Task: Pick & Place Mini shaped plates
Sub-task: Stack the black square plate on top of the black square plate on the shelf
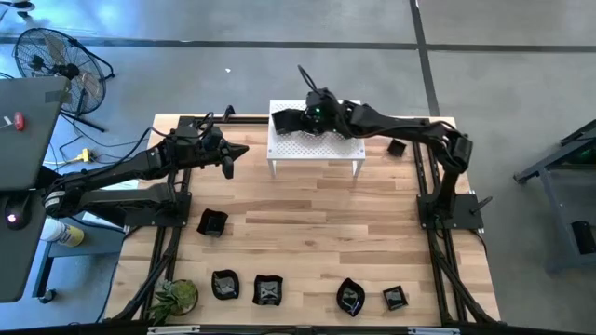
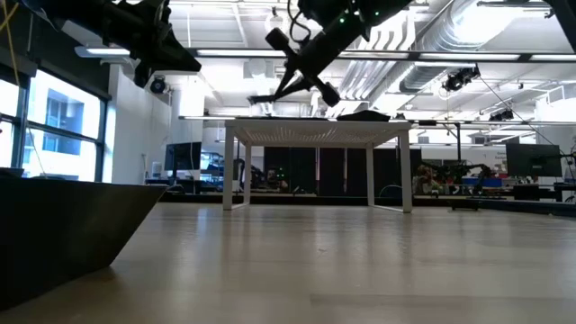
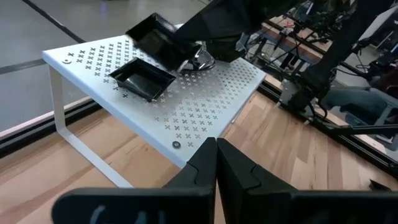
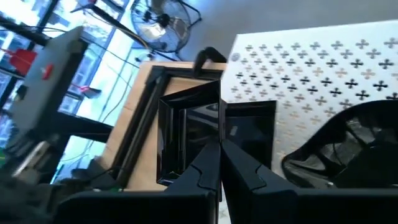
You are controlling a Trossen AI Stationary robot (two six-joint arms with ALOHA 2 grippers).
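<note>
The white perforated stand (image 1: 315, 147) stands at the table's far side. My right gripper (image 4: 219, 155) is above its left end, shut on a square glossy black mini plate (image 3: 154, 32). A second square plate (image 3: 142, 78) lies flat on the stand just below it, and a rounded dark dish (image 4: 348, 146) lies on the stand beside it. Several more black plates lie along the near edge (image 1: 268, 290), one at mid-left (image 1: 212, 221) and one by the right arm (image 1: 397, 147). My left gripper (image 3: 216, 163) hovers shut left of the stand, holding nothing. My right gripper pinches the square plate between its two fingers at one rim (image 4: 211, 140), slanting down from the table's right side. The plate is lifted clear of the stand and tilted, sticking out past the fingertips (image 3: 186, 46) above the stand's left end.
A small green plant (image 1: 177, 296) sits at the near left corner. Black frame rails (image 1: 430, 186) run along both sides of the table. The wooden middle of the table (image 1: 307, 219) holds nothing. A fan (image 1: 56, 65) stands on the floor beyond the left arm.
</note>
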